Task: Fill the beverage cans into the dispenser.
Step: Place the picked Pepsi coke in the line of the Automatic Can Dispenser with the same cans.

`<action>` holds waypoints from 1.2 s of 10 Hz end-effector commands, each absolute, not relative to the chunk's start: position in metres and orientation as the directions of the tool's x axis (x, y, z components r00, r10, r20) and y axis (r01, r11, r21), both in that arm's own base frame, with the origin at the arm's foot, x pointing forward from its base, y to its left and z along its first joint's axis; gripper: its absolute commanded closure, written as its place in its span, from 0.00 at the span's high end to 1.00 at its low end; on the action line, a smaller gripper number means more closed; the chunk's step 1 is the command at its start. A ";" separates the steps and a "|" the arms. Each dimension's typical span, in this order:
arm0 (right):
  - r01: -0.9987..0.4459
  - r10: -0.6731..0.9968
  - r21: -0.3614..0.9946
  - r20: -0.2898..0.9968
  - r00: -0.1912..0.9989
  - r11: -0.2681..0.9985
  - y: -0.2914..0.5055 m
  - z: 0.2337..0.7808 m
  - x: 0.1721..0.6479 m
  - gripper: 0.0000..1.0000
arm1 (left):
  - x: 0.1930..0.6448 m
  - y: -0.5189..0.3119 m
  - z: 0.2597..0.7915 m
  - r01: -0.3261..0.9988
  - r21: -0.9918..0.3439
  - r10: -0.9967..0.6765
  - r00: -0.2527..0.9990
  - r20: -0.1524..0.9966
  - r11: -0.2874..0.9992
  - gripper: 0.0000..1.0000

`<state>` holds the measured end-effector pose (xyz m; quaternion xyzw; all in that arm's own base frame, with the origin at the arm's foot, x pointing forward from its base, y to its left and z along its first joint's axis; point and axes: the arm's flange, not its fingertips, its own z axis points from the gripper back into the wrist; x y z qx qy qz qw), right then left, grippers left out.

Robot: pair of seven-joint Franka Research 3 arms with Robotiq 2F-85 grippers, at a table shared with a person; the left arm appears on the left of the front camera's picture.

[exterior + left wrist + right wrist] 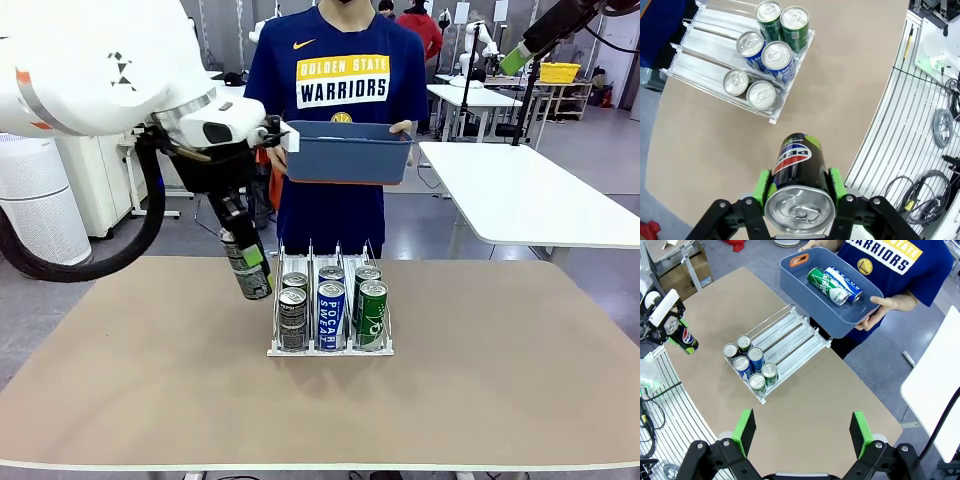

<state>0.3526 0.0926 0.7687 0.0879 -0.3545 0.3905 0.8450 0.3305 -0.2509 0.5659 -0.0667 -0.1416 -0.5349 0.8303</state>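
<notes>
My left gripper (799,184) is shut on a black Pepsi can (799,170), green pads (762,185) on both its sides. The can (246,268) hangs tilted above the table, just left of the dispenser (330,348). The clear dispenser (695,47) holds several beverage cans, two per lane: dark grey (292,318), blue Pocari Sweat (331,312) and green (371,312). They stand at its near end, and the far parts of the lanes are bare. My right gripper (802,432) is open and high above the table, nothing between its fingers.
Across the table a person holds a blue-grey tub (348,152) at chest height. A green can (821,282) and a blue can (844,284) lie inside the tub (805,295). A white table (520,195) stands at the back right.
</notes>
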 end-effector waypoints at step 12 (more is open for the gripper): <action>-0.722 0.597 -0.128 0.668 0.444 0.680 0.093 0.769 0.352 1.00 | 0.321 -0.299 0.461 0.908 0.161 -0.871 0.301 0.387 0.386 0.58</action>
